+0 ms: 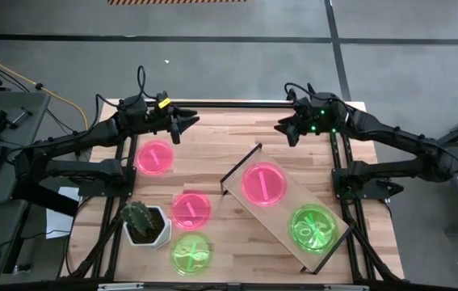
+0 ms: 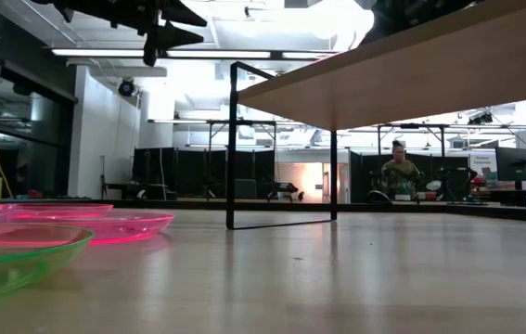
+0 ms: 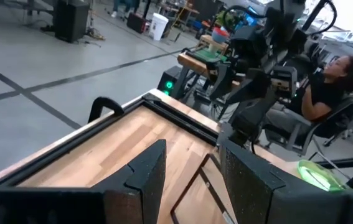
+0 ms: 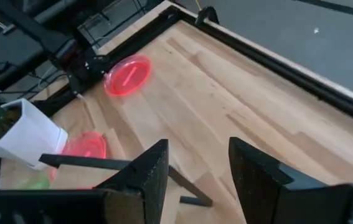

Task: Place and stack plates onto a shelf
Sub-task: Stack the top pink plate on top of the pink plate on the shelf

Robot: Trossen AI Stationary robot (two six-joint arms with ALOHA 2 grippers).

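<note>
The light-wood shelf [image 1: 281,212] lies slanted on the table's right half, and a pink plate [image 1: 263,183] and a green plate [image 1: 314,227] rest on its top. Two pink plates [image 1: 156,156] [image 1: 191,209] and a green plate [image 1: 191,253] lie flat on the table's left half. My left gripper [image 1: 186,125] hovers open and empty above the far left of the table. My right gripper [image 1: 287,129] hovers open and empty above the far right. In the right wrist view the far pink plate [image 4: 128,75] and the nearer one [image 4: 84,147] show on the tabletop.
A white pot with a cactus [image 1: 144,222] stands near the left front, left of the nearer loose plates. Bare tabletop lies between the grippers at the far side [image 1: 229,137]. A person [image 3: 335,84] sits beyond the table's right side.
</note>
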